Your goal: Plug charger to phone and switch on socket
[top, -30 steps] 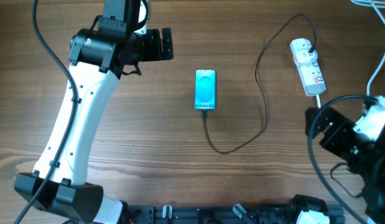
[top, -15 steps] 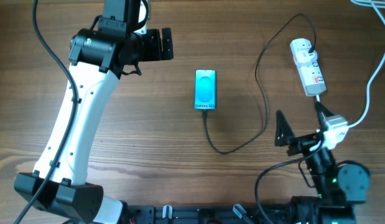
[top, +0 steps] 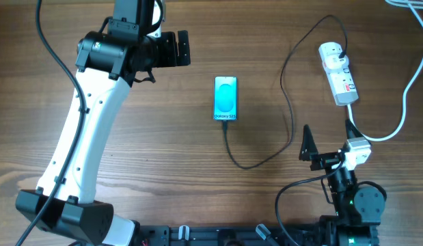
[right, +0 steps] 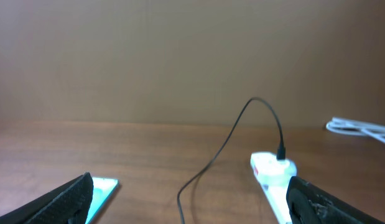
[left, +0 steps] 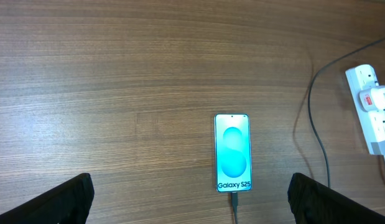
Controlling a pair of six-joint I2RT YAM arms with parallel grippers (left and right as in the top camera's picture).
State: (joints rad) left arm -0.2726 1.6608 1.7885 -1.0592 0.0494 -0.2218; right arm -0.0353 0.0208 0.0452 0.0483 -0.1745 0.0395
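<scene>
The phone (top: pixel 225 98) lies flat mid-table with its cyan screen lit. It also shows in the left wrist view (left: pixel 232 152) and at the edge of the right wrist view (right: pixel 104 188). The thin black charger cable (top: pixel 290 116) runs from the phone's near end, where its plug tip (left: pixel 232 199) sits in the port, round to the white socket strip (top: pixel 337 74). My left gripper (top: pixel 186 49) is open and empty, high and left of the phone. My right gripper (top: pixel 327 140) is open and empty, on the right, below the socket.
The socket's thick white lead (top: pixel 396 119) loops right of the strip and runs off the far right. A white charger plug (right: pixel 281 151) stands in the strip's middle outlet. The right arm's base (top: pixel 355 205) is folded at the front right.
My right arm has swung from the right edge to the front and folded back low, with its gripper open. The left arm, phone and cable have not moved.
</scene>
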